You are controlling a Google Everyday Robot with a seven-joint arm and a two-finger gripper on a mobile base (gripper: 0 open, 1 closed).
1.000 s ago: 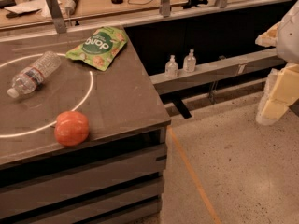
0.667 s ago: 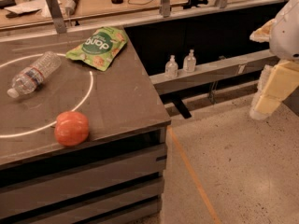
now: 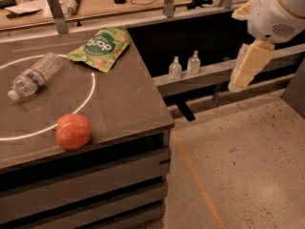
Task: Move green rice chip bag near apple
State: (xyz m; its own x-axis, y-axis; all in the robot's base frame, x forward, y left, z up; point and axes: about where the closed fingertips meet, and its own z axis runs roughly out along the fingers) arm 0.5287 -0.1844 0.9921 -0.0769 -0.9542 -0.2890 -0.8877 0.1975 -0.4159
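The green rice chip bag (image 3: 100,47) lies flat near the far right corner of the dark table (image 3: 124,104), logo up. The apple (image 3: 73,131) sits near the table's front edge, well in front of the bag and apart from it. My gripper (image 3: 249,66) hangs in the air at the right of the view, off the table and beyond its right edge, over the floor. It holds nothing and is far from both the bag and the apple.
A clear plastic water bottle (image 3: 34,76) lies on its side at the table's left, inside a white painted circle (image 3: 90,92). Two small pump bottles (image 3: 184,66) stand on a low ledge right of the table. A cluttered desk (image 3: 95,1) runs behind.
My arm and gripper have shifted left, closer to the table. The bag, apple and bottle have not moved.
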